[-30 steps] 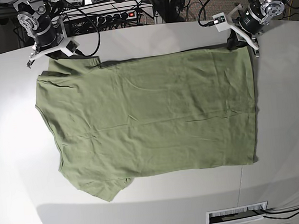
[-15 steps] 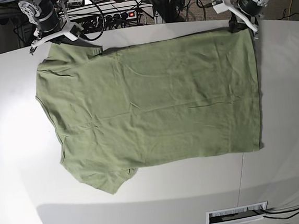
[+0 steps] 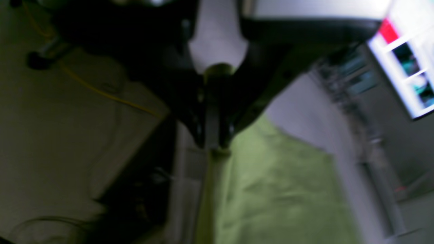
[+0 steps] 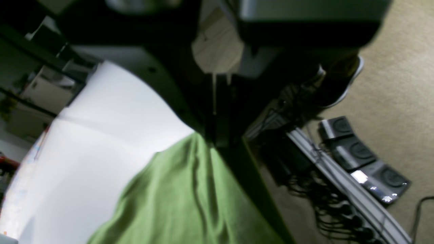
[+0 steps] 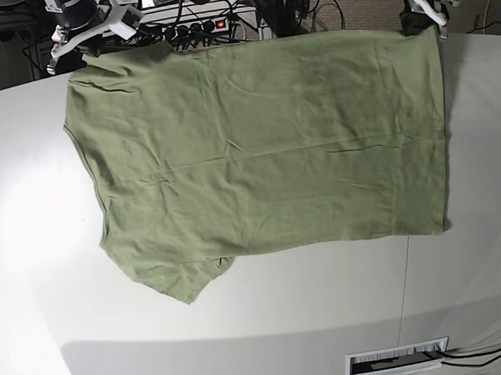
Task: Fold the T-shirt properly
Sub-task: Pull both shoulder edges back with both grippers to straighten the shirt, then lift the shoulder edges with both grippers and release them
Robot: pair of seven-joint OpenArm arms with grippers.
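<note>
The green T-shirt (image 5: 265,151) fills most of the base view, spread wide over the white table (image 5: 29,259), its far edge drawn up past the table's back rim at the top of the frame while its lower hem and one sleeve at lower left lie on the surface. At upper right, the left gripper (image 5: 420,22) is clamped on the shirt's far corner; the left wrist view shows its dark jaws pressed together with a strip of green cloth (image 3: 271,189) caught between them. At upper left, the right gripper (image 5: 89,48) is pinched closed on the opposite far corner, the fabric (image 4: 183,196) hanging from its tips. Cables and a power strip (image 5: 201,25) sit behind the table.
</note>
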